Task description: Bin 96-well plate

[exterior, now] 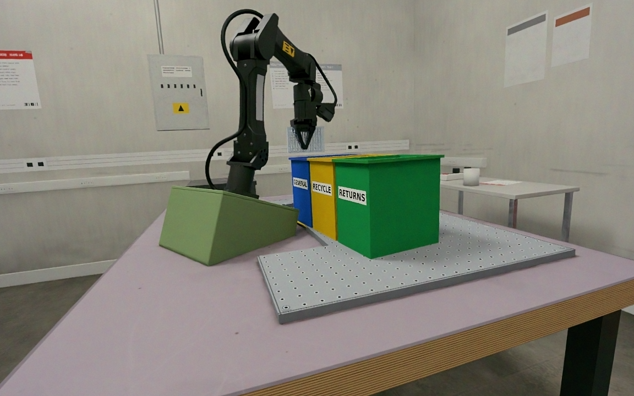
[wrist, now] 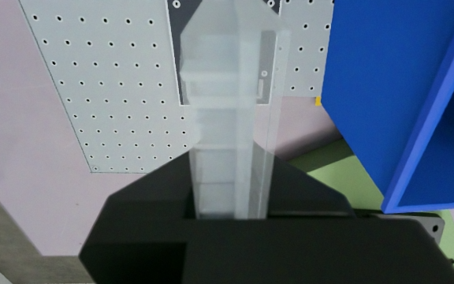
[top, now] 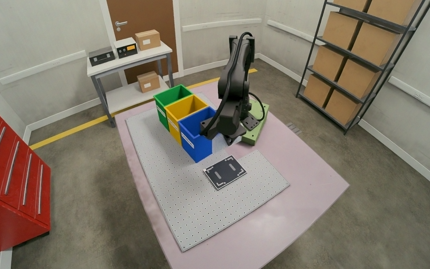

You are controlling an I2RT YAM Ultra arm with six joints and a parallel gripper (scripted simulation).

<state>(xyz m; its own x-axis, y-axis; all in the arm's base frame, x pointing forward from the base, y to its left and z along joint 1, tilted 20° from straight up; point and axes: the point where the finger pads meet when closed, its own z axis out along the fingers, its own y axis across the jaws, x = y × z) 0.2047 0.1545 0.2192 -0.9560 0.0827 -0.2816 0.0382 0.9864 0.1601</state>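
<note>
My gripper (exterior: 304, 139) is shut on the clear 96-well plate (wrist: 228, 118), held edge-on between the fingers. In the exterior view the plate (exterior: 305, 139) hangs higher than the rim of the blue GENERAL bin (exterior: 300, 189), but beyond its far side. In the wrist view the blue bin (wrist: 408, 102) is to the right of the plate and its opening shows at the far right. The black plate nest N1 (top: 224, 172) lies empty on the perforated board. In the top view the arm hides the gripper and most of the plate.
The yellow RECYCLE bin (exterior: 323, 194) and green RETURNS bin (exterior: 388, 202) stand upright in a row beside the blue one. The green wedge base (exterior: 223, 224) holds the arm. The grey perforated board (top: 203, 190) lies on the pink table.
</note>
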